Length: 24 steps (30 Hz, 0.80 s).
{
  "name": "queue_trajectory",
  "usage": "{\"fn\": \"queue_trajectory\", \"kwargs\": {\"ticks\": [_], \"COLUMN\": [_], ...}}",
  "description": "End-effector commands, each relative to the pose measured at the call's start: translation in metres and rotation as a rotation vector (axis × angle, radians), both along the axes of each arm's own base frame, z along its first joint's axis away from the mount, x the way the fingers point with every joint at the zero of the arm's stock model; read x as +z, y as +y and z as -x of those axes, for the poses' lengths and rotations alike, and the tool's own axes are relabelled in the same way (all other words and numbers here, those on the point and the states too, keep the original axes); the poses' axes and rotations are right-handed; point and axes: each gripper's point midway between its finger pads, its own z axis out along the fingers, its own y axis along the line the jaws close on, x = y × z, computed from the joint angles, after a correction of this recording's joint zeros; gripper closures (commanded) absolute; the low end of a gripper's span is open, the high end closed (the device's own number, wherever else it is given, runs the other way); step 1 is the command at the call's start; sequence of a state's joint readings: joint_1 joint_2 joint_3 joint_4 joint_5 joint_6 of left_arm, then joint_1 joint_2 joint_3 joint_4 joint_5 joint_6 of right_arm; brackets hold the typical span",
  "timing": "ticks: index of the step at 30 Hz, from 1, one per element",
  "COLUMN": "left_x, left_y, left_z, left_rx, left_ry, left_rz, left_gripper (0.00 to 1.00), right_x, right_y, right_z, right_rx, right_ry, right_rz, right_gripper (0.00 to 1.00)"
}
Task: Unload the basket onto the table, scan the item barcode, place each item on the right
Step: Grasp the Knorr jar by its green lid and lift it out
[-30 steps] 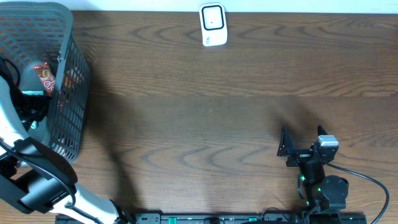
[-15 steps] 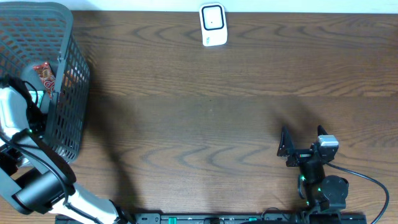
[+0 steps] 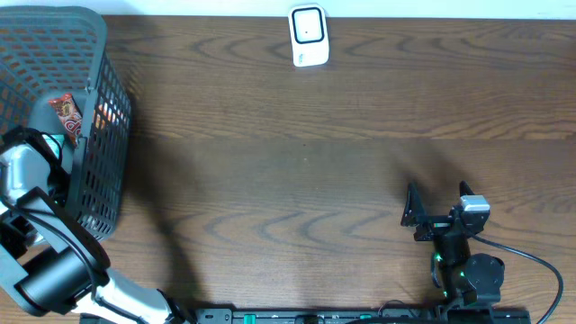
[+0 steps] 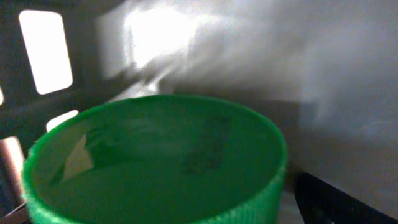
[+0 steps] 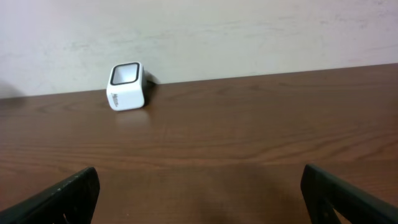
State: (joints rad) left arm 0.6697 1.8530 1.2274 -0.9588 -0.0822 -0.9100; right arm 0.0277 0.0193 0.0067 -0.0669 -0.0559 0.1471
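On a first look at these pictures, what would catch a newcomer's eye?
The dark grey mesh basket at the left edge of the brown wooden table, holding a reddish packet, draws the eye first. In the left wrist view a green ribbed round lid fills the lower left of the frame. A white boxy barcode scanner stands at the table's far edge.

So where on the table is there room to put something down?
The big bare stretch of wooden table between the mesh basket on the left, the white scanner at the far edge and the right gripper near the front. It's crowded inside the basket: a snack packet and the left arm are in it.
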Motion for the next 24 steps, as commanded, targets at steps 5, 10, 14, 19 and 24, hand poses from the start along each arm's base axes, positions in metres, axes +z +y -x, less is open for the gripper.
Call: {"fn": "queue_trajectory", "kwargs": {"ticks": [5, 10, 14, 19, 24], "left_x": [-0.034, -0.034, -0.032, -0.027, -0.007], "left_y": [-0.018, -0.016, -0.010, 0.002, 0.020], "left_z": [0.029, 0.027, 0.027, 0.030, 0.022], "left_rx": [0.015, 0.015, 0.006, -0.024, -0.054], "left_ry": [0.085, 0.077, 0.087, 0.121, 0.130], "left_rz": [0.046, 0.040, 0.009, -0.045, -0.103], "left_gripper": [0.02, 0.13, 0.19, 0.22, 0.26], "right_x": [-0.001, -0.001, -0.001, -0.001, -0.001], "right_y": [0.002, 0.002, 0.002, 0.002, 0.002], "right_z": [0.000, 0.000, 0.000, 0.000, 0.000], "right_rx": [0.010, 0.010, 0.010, 0.010, 0.010], "right_ry": [0.003, 0.003, 0.003, 0.003, 0.003], "right_rz": [0.010, 0.010, 0.011, 0.011, 0.010], "right_gripper": [0.01, 0.01, 0.01, 0.01, 0.01]}}
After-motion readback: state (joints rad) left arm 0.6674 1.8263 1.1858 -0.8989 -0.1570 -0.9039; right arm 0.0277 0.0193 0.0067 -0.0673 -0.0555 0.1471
